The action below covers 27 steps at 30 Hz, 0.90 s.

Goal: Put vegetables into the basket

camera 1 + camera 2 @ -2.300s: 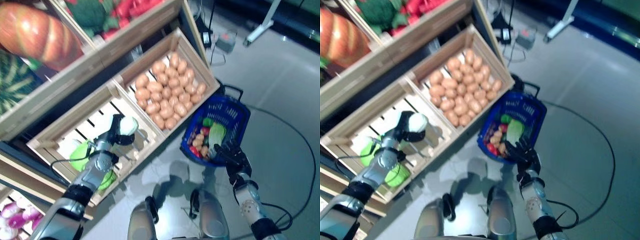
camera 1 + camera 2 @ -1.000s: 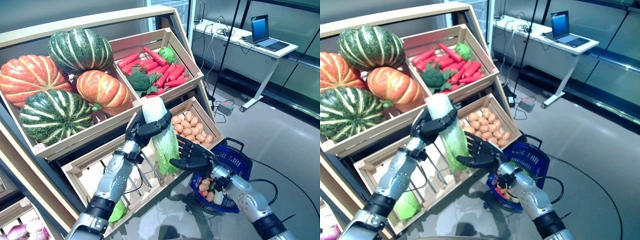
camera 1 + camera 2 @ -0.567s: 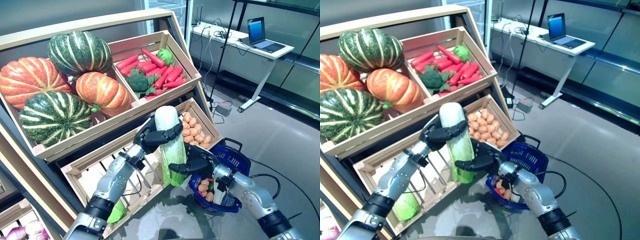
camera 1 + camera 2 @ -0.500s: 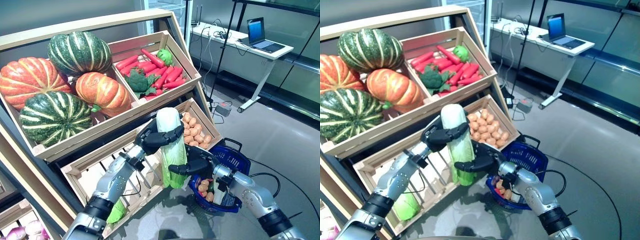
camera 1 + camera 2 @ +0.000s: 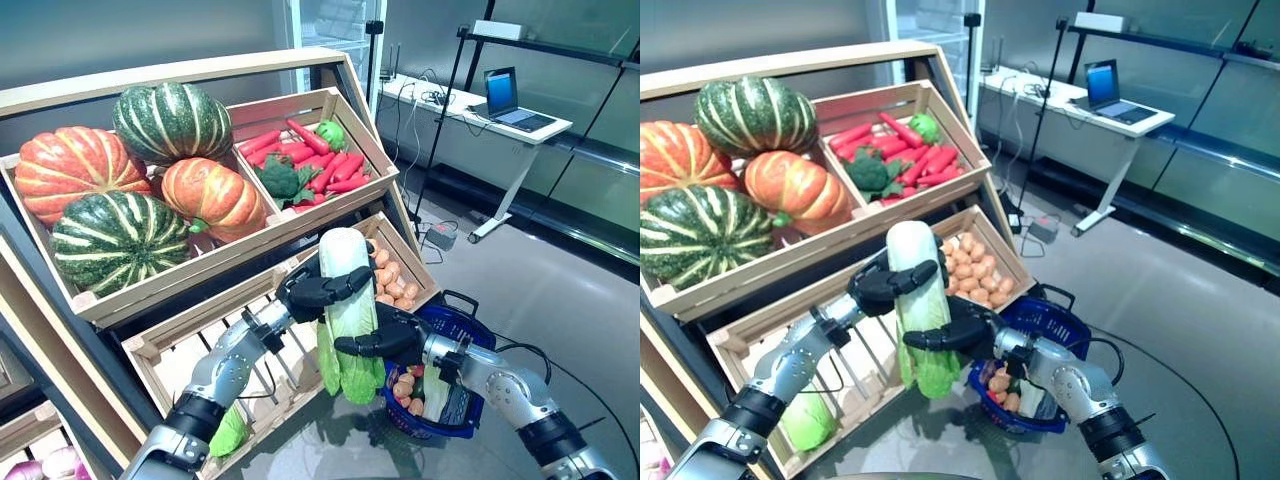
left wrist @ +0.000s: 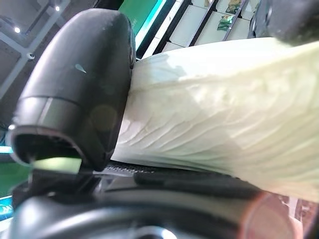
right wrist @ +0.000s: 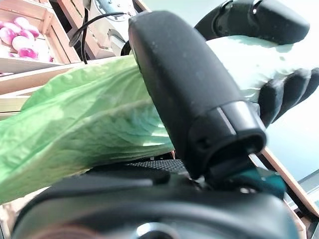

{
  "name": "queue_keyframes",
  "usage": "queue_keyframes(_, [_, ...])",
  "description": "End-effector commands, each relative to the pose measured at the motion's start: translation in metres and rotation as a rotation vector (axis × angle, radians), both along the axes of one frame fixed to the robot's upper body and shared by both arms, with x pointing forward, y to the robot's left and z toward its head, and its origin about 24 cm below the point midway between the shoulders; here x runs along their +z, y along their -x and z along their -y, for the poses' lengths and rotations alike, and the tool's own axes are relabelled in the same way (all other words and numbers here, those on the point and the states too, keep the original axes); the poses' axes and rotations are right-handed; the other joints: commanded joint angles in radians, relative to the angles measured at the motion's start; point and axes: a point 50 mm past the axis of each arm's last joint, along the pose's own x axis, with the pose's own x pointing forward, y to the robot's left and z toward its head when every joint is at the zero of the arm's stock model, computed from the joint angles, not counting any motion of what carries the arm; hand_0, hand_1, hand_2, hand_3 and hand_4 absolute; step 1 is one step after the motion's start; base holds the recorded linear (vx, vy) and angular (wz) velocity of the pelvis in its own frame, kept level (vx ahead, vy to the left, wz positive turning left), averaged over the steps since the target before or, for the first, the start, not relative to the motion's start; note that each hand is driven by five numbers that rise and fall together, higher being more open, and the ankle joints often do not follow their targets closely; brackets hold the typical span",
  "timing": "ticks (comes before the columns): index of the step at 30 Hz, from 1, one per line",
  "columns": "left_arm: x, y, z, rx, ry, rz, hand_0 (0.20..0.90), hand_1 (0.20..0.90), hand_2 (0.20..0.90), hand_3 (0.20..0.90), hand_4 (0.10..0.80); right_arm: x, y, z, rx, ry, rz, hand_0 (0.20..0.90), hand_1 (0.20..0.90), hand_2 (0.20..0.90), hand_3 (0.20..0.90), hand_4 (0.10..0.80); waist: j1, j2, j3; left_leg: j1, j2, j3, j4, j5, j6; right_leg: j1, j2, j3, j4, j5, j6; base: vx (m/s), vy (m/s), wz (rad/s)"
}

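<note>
We can't make out any readable text, labels or numbers anywhere here. The crates (image 5: 255, 262) have bare wood fronts with no price tags or signs, the basket (image 5: 470, 330) shows no print, and the laptop (image 5: 503, 95) far right is too small for us to read.

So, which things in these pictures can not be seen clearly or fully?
- Basket: head views, the middle and part of its contents are covered by the right hand and forearm.
- Left hand: its palm side is hidden behind the cabbage.
- Green vegetable in the lower crate: partly behind the crate's front board and the left arm.
- Both wrist views: the cabbage is cut off by the edges.
</note>
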Motion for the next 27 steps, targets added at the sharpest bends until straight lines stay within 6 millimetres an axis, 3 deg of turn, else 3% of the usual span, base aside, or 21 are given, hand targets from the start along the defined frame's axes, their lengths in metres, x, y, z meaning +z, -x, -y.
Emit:
queue_keyframes(1, [0.059,-0.005,0.075,-0.28,0.412,0.199,0.3,0.3,0.3,0.3,0.4,0.074,-0.002,-0.091,0.349,-0.588,0.119,0.9,0.9,0.9,0.9,0.8,-0.013,0.002,-0.024,0.012,-0.028,0.017,0.001,-0.107,0.023,0.009,0.021,0.008,0.001,-0.049,-0.059,0.0,0.0,0.0])
queue_keyframes(2, [0.06,-0.005,0.078,-0.286,0.423,0.205,0.3,0.3,0.3,0.3,0.4,0.074,0.0,-0.095,0.372,-0.609,0.107,0.9,0.9,0.9,0.9,0.8,-0.013,0.003,-0.024,0.012,-0.029,0.018,0.001,-0.107,0.023,0.009,0.021,0.008,0.001,-0.049,-0.059,0.0,0.0,0.0])
queue_keyframes(5, [0.064,-0.004,0.08,-0.289,0.438,0.213,0.3,0.3,0.3,0.3,0.4,0.075,0.003,-0.1,0.395,-0.63,0.084,0.691,0.691,0.691,0.691,0.66,-0.012,0.003,-0.026,0.01,-0.03,0.015,0.001,-0.106,0.023,0.008,0.021,0.009,0.001,-0.05,-0.059,0.0,0.0,0.0])
queue_keyframes(6, [0.066,-0.004,0.081,-0.287,0.448,0.217,0.3,0.3,0.3,0.3,0.4,0.074,0.005,-0.102,0.409,-0.637,0.07,0.5,0.5,0.5,0.5,0.533,-0.012,0.004,-0.026,0.011,-0.03,0.015,0.001,-0.106,0.023,0.008,0.021,0.009,0.001,-0.05,-0.059,0.0,0.0,0.0])
queue_keyframes(8, [0.069,-0.005,0.081,-0.283,0.458,0.23,0.3,0.3,0.3,0.3,0.4,0.073,0.008,-0.105,0.434,-0.651,0.045,0.3,0.3,0.3,0.3,0.4,-0.012,0.005,-0.027,0.01,-0.03,0.017,0.001,-0.105,0.023,0.008,0.021,0.01,0.001,-0.051,-0.059,0.0,0.0,0.0])
queue_keyframes(16, [0.082,-0.007,0.084,-0.284,0.462,0.266,0.3,0.3,0.3,0.3,0.4,0.072,0.011,-0.108,0.45,-0.685,0.02,0.3,0.3,0.3,0.3,0.4,-0.014,0.004,-0.025,0.008,-0.032,0.014,0.001,-0.106,0.026,0.006,0.02,0.006,0.001,-0.05,-0.057,0.0,0.0,0.0])
queue_keyframes(24, [0.079,-0.011,0.078,-0.237,0.418,0.231,0.3,0.3,0.3,0.3,0.4,0.069,0.008,-0.102,0.404,-0.665,0.03,0.3,0.3,0.3,0.3,0.4,-0.018,0.005,-0.024,0.006,-0.031,0.02,0.001,-0.104,0.026,0.001,0.021,0.011,0.001,-0.048,-0.057,0.0,0.0,0.0])
queue_keyframes(25, [0.075,-0.012,0.076,-0.229,0.396,0.216,0.9,0.9,0.9,0.9,0.8,0.068,0.008,-0.1,0.389,-0.661,0.031,0.3,0.3,0.3,0.3,0.4,-0.018,0.005,-0.024,0.006,-0.031,0.021,0.001,-0.104,0.026,0.001,0.02,0.011,0.001,-0.048,-0.057,0.0,0.0,0.0])
queue_keyframes(27, [0.07,-0.013,0.072,-0.204,0.365,0.194,0.9,0.9,0.9,0.9,0.8,0.066,0.006,-0.097,0.364,-0.658,0.032,0.3,0.3,0.3,0.3,0.4,-0.018,0.006,-0.023,0.007,-0.032,0.022,0.001,-0.104,0.026,0.0,0.021,0.013,0.001,-0.047,-0.056,0.0,0.0,0.0])
